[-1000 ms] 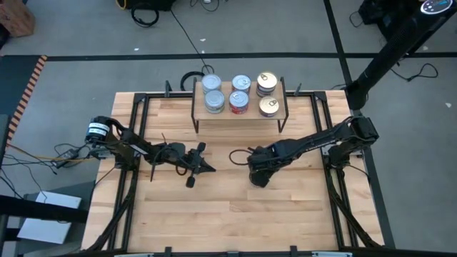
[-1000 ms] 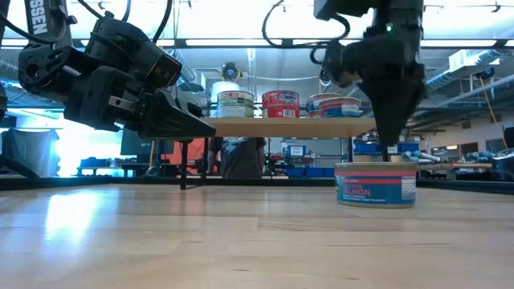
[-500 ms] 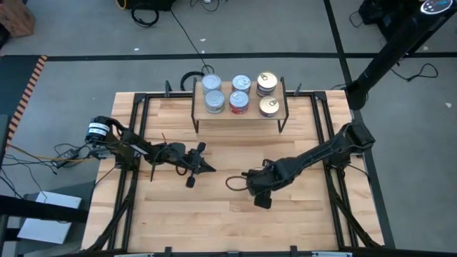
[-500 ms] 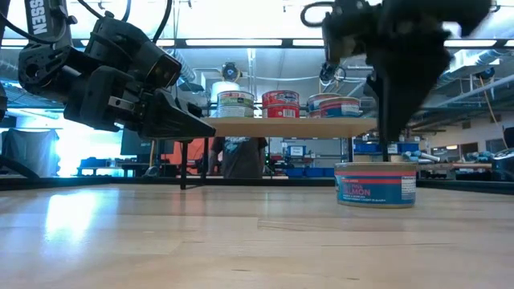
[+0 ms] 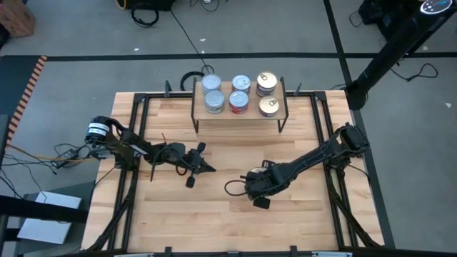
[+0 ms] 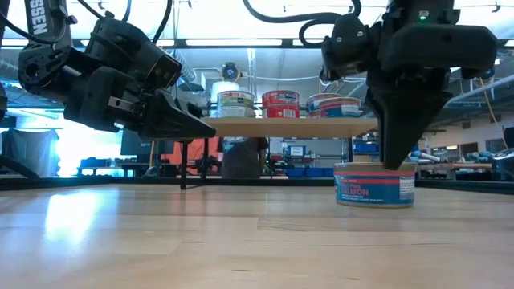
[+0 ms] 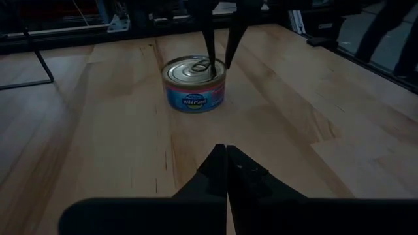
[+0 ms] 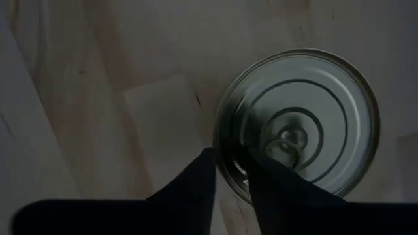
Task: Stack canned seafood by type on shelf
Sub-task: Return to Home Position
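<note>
Canned seafood (image 5: 238, 101) sits on the shelf (image 5: 250, 113), which stands at the middle of the tabletop's (image 5: 178, 214) far edge. From above, six tin tops show there in two rows of three: two silver-blue ones toward the left edge, a silver one and a red-labelled one in the middle, and two gold pull-tab ones toward the right edge. In the low view a green-and-white tin, red tins and a blue-and-red tin line the board; their writing is too small to read.

One more tin, the salmon tin (image 6: 375, 186), stands alone on the bare wood near the middle of the tabletop, a little toward the right edge and well apart from the shelf. Its pink-and-blue label reads "Wild Planet" in the left wrist view and "SALMON" in the low view.

The right gripper (image 6: 397, 160) points straight down at this tin's pull-tab top, its claw released and only narrowly parted, grasping nothing.

The left gripper (image 5: 208, 169) hangs above the wood left of the middle, clenched on nothing, its tips aimed at the salmon tin.
</note>
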You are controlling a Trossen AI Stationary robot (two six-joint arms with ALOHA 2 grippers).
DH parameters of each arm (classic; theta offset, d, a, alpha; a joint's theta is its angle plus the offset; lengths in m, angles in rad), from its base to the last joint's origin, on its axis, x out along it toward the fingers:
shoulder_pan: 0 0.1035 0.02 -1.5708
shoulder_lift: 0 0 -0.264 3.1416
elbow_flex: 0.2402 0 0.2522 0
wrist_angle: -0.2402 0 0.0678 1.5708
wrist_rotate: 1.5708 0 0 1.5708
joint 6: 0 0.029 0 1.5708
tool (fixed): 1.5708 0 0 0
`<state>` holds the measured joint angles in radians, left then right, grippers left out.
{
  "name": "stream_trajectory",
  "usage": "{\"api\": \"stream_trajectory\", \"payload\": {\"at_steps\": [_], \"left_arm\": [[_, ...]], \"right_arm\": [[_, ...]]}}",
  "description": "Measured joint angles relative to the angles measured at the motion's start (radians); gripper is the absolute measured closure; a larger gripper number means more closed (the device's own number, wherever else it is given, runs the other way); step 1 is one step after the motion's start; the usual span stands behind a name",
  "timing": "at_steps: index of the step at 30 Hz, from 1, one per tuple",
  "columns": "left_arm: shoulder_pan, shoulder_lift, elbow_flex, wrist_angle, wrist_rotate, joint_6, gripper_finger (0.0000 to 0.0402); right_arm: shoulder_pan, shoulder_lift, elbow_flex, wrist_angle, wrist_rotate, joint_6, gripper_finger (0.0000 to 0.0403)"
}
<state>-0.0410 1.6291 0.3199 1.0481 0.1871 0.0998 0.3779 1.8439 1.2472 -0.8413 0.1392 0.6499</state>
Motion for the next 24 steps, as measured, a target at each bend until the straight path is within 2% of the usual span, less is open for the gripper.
{"api": "stream_trajectory", "payload": {"at_steps": [7,14,24], "left_arm": [[0.0,0.0,0.0,0.0,0.0,0.0,0.0398],[0.0,0.0,0.0,0.0,0.0,0.0,0.0398],[0.0,0.0,0.0,0.0,0.0,0.0,0.0398]], "right_arm": [[0.0,0.0,0.0,0.003,0.001,-0.039,0.0393],[-0.003,-0.022,-0.006,0.002,-0.033,-0.056,0.0399],[-0.042,-0.108,-0.006,0.109,-0.143,0.04,0.0401]]}}
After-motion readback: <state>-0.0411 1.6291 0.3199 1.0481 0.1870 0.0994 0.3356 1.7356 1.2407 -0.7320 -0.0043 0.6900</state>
